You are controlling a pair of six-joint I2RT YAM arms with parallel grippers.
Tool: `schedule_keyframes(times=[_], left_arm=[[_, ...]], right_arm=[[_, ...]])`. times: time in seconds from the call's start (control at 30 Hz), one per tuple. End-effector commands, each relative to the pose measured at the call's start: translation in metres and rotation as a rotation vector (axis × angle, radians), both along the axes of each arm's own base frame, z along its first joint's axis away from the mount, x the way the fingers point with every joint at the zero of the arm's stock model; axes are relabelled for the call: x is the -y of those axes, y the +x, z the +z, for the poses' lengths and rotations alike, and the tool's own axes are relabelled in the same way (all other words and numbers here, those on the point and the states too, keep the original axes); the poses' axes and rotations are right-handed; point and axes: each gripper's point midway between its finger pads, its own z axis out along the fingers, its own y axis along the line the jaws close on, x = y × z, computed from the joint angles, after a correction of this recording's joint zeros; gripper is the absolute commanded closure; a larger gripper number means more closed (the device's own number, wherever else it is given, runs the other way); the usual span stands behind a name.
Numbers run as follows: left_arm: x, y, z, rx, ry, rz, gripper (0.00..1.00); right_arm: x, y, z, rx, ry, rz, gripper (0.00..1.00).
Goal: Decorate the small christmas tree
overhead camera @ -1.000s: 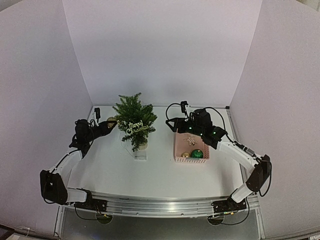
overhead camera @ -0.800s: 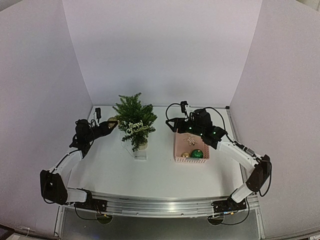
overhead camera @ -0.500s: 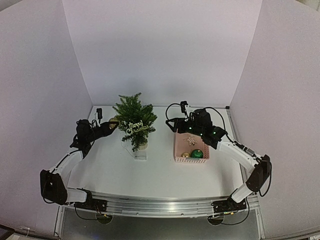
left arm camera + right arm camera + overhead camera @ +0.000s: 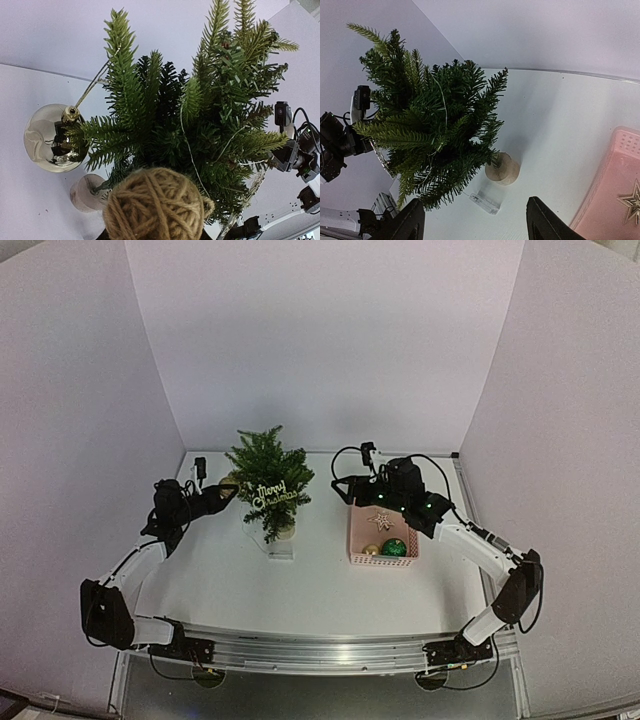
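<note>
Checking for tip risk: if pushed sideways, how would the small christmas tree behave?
The small christmas tree probably tips easily: a wide bushy crown stands over a narrow pale base. Its thin needle branches likely bend rather than resist.

Left arm (image 4: pixel 140 555): the forearm drifts slightly right over the last second. The left gripper (image 4: pixel 222 491), clamped on a twine ball (image 4: pixel 155 205), moves with it and ends a little nearer the left-hand branches of the small christmas tree (image 4: pixel 270 485). The gap between the fingertips and the foliage narrows. The small black wrist camera (image 4: pixel 200 468) above the gripper shifts right by the same slight amount. The movement is small and slow.
</note>
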Motion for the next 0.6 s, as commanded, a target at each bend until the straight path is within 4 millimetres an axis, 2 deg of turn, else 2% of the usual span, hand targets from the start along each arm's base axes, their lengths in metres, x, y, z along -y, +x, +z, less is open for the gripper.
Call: schedule_keyframes(times=[0.0,0.17,0.27,0.57], left_arm=[[-0.0003,-0.0007,-0.0040,0.013,0.017,0.006,0.77],[-0.0007,-0.0004,-0.0035,0.013,0.017,0.010,0.61],[-0.0009,0.0002,-0.0040,0.011,0.018,0.013,0.55],[-0.0032,0.0007,-0.0042,0.002,0.024,0.027,0.47]], right_arm=[[-0.0014,0.0011,0.0242,0.048,0.031,0.009,0.32],[-0.0014,0.0010,0.0250,0.048,0.034,0.011,0.32],[-0.0018,0.0007,0.0259,0.049,0.035,0.012,0.32],[-0.0011,0.0001,0.0290,0.059,0.035,0.013,0.32]])
